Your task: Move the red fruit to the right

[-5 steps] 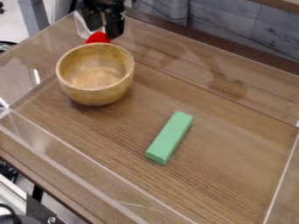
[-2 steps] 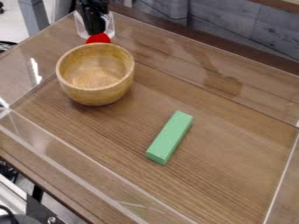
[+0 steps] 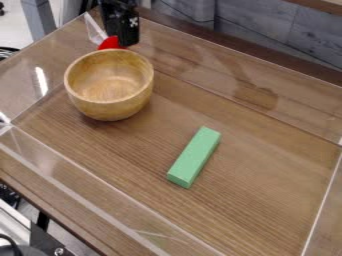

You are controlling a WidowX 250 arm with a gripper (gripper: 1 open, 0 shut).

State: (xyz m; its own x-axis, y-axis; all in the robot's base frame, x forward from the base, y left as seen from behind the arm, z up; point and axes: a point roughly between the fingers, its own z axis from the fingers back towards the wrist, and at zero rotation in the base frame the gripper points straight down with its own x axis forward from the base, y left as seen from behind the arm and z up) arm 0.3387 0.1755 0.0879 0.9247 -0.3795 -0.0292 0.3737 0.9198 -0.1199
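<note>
The red fruit [image 3: 108, 44] is a small glossy piece lying on the wooden table just behind the wooden bowl [image 3: 110, 85], at the far left. My gripper [image 3: 119, 37] points down right over it, its dark fingers [image 3: 130, 33] standing apart, and the fruit shows at their lower left. Nothing looks clamped between the fingers. The gripper body hides the fruit's top.
A green rectangular block [image 3: 195, 157] lies right of centre, toward the front. Clear plastic walls [image 3: 27, 70] ring the wooden table [image 3: 254, 130]. Grey planks run along the back right.
The fingers stood wide around the fruit, narrowed on it, and now stand apart again. The fruit lies in the same spot behind the bowl.
</note>
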